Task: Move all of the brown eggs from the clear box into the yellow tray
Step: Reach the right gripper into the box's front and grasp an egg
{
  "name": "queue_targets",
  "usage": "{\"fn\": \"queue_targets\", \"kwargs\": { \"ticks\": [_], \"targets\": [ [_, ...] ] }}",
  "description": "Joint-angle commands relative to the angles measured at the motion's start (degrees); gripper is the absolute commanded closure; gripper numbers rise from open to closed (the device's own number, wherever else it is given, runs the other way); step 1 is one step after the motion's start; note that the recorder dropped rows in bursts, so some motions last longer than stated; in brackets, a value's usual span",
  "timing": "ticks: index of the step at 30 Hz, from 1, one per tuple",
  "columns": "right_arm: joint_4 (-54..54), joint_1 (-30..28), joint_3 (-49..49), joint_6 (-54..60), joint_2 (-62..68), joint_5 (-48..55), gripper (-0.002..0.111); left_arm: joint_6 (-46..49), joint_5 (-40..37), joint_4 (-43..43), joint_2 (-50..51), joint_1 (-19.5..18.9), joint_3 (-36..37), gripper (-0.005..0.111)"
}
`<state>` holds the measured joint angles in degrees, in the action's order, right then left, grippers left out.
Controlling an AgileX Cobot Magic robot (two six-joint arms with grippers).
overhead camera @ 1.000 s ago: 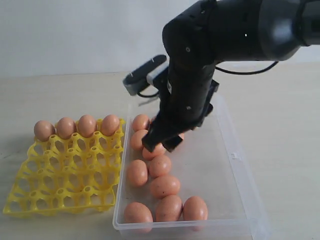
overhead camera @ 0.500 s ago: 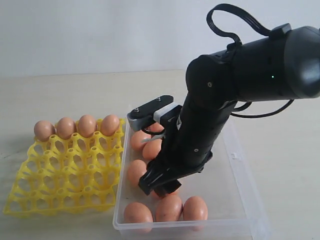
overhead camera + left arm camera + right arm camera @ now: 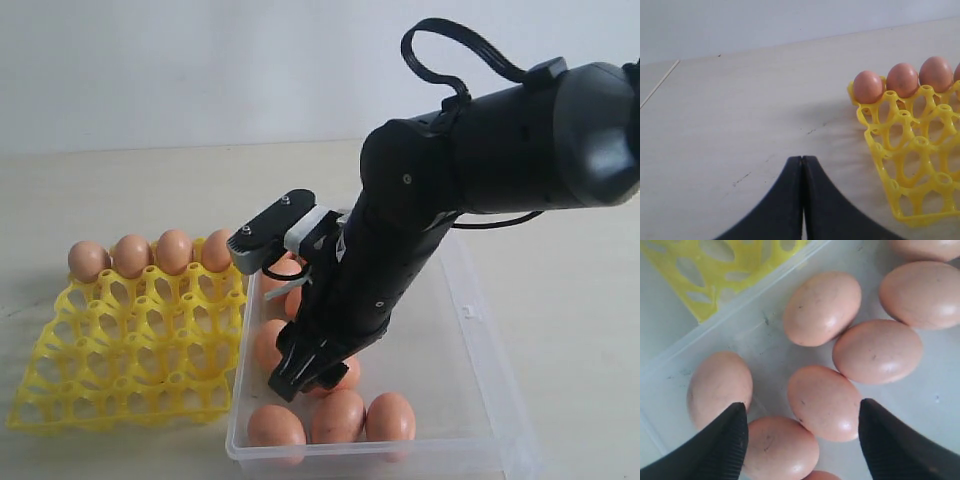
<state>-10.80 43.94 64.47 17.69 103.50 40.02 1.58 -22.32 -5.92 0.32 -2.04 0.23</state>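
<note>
The clear box (image 3: pixel 470 330) holds several brown eggs, among them three along its near wall (image 3: pixel 338 415). My right gripper (image 3: pixel 305 375) hangs open low inside the box over the near eggs. In the right wrist view its fingertips (image 3: pixel 735 427) stand wide apart around a brown egg (image 3: pixel 824 402), with more eggs beside it. The yellow tray (image 3: pixel 130 340) sits left of the box, and several eggs (image 3: pixel 173 251) fill its far row. My left gripper (image 3: pixel 802 160) is shut and empty above the bare table, left of the yellow tray (image 3: pixel 910 150).
The right arm (image 3: pixel 480 150) reaches over the box from the right and hides some of the eggs under it. The box's near wall (image 3: pixel 360 455) lies close to the table's front edge. A pale wall stands behind the table.
The right arm has swung from the far end of the box toward its near end and dropped lower, with the open gripper now over the near eggs. The tray and its eggs have not moved.
</note>
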Motion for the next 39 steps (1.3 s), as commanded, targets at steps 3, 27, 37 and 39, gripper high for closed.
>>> {"fn": "queue_targets", "kwargs": {
  "ticks": [3, 27, 37, 39],
  "targets": [
    [1.69, 0.0, -0.18, 0.82, 3.76, -0.9, 0.046, -0.1, 0.52, 0.14, -0.32, 0.43, -0.23, 0.107],
    [4.26, 0.21, -0.07, 5.45, 7.13, -9.38, 0.047, -0.11, 0.52, 0.14, -0.32, 0.43, -0.23, 0.107],
    [3.9, 1.34, 2.44, 7.79, 10.11, -8.75, 0.051, -0.11, 0.52, 0.14, -0.32, 0.43, -0.23, 0.107],
    [4.2, 1.34, 3.02, 7.79, 10.67, -7.15, 0.058, -0.11, 0.52, 0.14, -0.32, 0.43, -0.23, 0.107]
  ]
}}
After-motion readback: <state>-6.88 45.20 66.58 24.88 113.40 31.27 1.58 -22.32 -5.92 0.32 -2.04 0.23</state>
